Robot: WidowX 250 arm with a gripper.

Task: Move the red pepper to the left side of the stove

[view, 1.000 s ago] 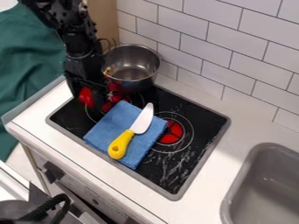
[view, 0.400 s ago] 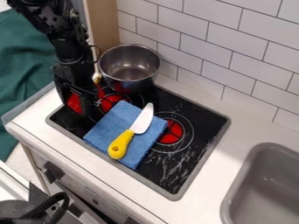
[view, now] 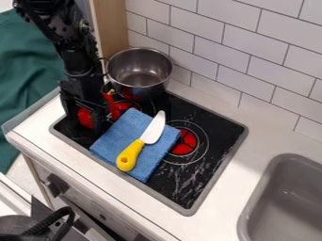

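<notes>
At ten o'clock on the stove (view: 189,183), the gripper (view: 85,122) is hanging, its jaws opening by the red pepper (view: 85,117). A blue cloth (view: 119,134) is lying mid-stove; a metal pot (view: 140,70) is standing toward twelve; a knife (view: 140,145) is resting on the cloth, pointing to one.

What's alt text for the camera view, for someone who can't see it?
A robot gripper opens by a red pepper at the left end of the stove, beside a blue cloth with a knife on it; a pot stands behind, a sink at right.
</notes>
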